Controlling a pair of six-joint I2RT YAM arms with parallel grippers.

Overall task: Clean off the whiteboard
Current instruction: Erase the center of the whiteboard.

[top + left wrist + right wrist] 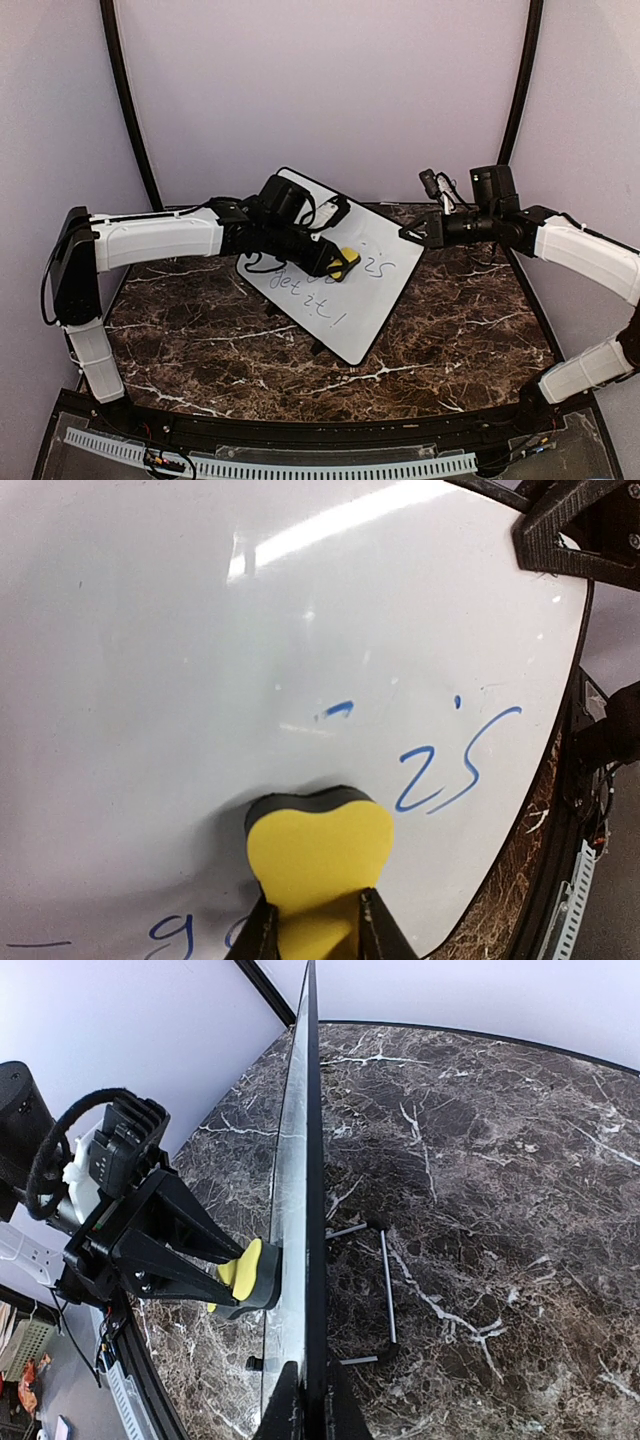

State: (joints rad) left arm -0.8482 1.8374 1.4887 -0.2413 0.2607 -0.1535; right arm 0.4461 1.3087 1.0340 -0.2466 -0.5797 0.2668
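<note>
**Top view.** The large glossy white, black-framed whiteboard (335, 318) stands tilted and turned diagonally on the dark brown, white-veined marble table (470, 330). The left gripper (338, 264) is at the whiteboard's middle, closed on a small yellow foam eraser (347, 262). The right gripper (408, 235) meets the whiteboard's right edge. Blue handwriting (305, 291) shows below and right of the eraser. The upper part of the whiteboard looks clean.

**Left wrist view.** The left gripper (320, 922) has its jaws narrow, pinching the eraser (318, 852). The eraser's dark felt face is pressed to the whiteboard (150, 680). Blue "is" sits just right of the eraser, 1 short dash sits above it, and more letters run along the whiteboard's lower part.

**Right wrist view.** The whiteboard (298, 1190) is seen edge-on. The right gripper (305, 1412) is clamped tight on its frame, 1 finger on each side. The eraser (247, 1272) touches the whiteboard's front face. A thin silver metal stand (385, 1285) props the back.

**Risks, judged.**
- About half the writing is left to wipe.
- A hard push from the eraser could tip the whiteboard back or fold the stand, if the frame slips in the right gripper's pinch.
- The squeezed foam could twist out of the left jaws on a sideways stroke.
- A stroke toward the whiteboard's right edge brings the 2 grippers close enough to risk a collision.
- A felt face that lifts off flat would leave streaks.
</note>
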